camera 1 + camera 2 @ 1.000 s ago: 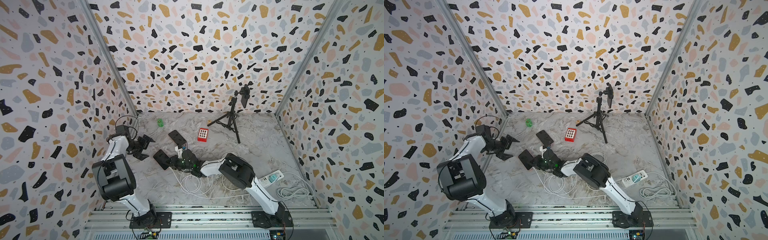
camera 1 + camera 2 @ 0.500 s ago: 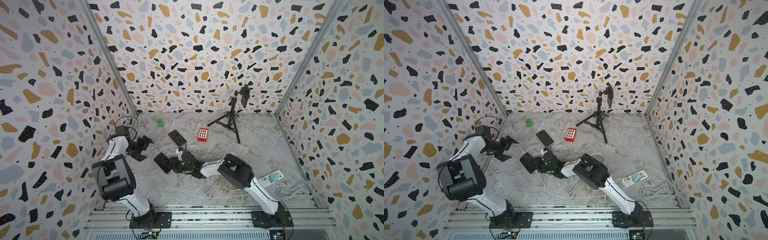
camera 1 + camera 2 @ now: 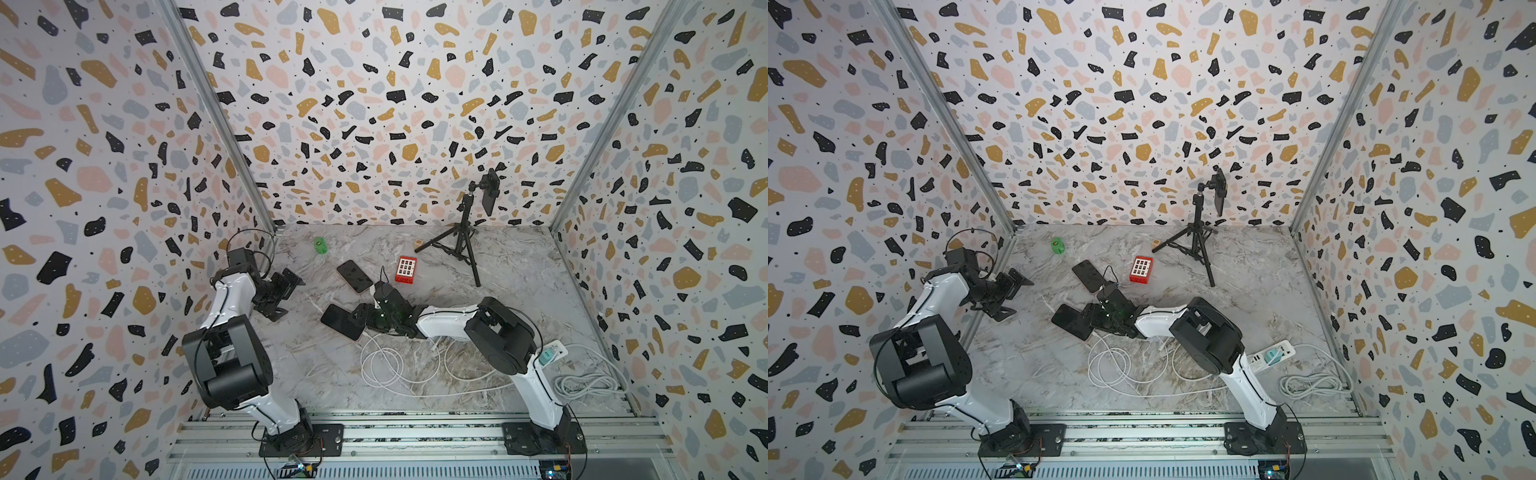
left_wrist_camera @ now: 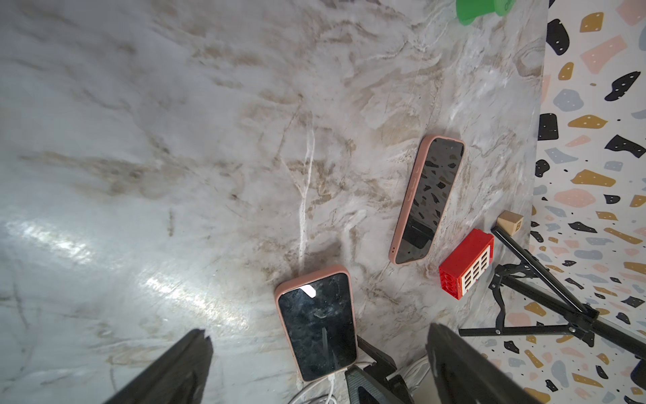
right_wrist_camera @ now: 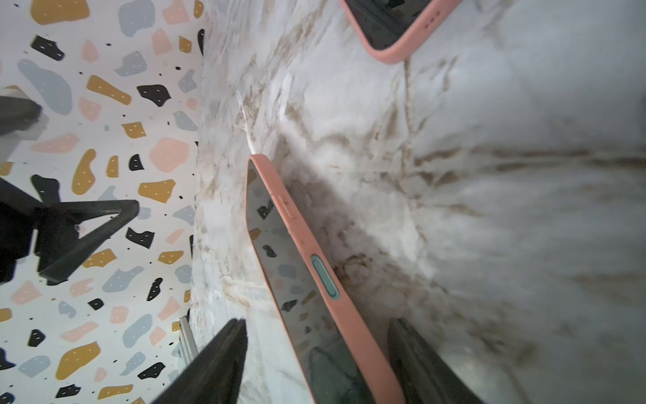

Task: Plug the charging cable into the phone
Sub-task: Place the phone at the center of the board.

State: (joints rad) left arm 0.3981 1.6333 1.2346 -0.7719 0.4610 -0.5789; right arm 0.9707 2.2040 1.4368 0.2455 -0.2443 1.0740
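Right claw [image 5: 318, 321]: released. Its dark fingers [image 5: 216, 363] stand on either side of the near phone [image 5: 276, 266], and bare marble shows between one finger and the pink case.
Near phone: tilted, with one long edge raised, near the middle of the marble table [image 3: 519, 291], under the right claw's tips.
Charging cable [image 4: 331, 383]: its white plug meets the near phone's bottom end. The rest lies in loose white loops on the table in front of the right arm.
Right arm: elbow raised above its front-right base, forearm stretched low to the left, almost level with the table.
Left claw [image 3: 286, 297]: spread wide and holding nothing. It hangs above the table close to the left wall, aimed at the phones and well apart from them.
Left arm: folded tightly over its front-left base, forearm running back along the left wall.
Second phone [image 3: 354, 276]: pink case, flat, behind the near phone and apart from it.
Red block [image 3: 406, 270]: just beside the second phone.
Left wrist view alone: the plug at the phone's end, which the right claw hides in both top views.
Right wrist view alone: the case's side buttons and the gap beside one finger.
Top views alone: the power strip [image 3: 548, 355] at the right, and a tripod [image 3: 463, 237] at the back carrying a third phone.
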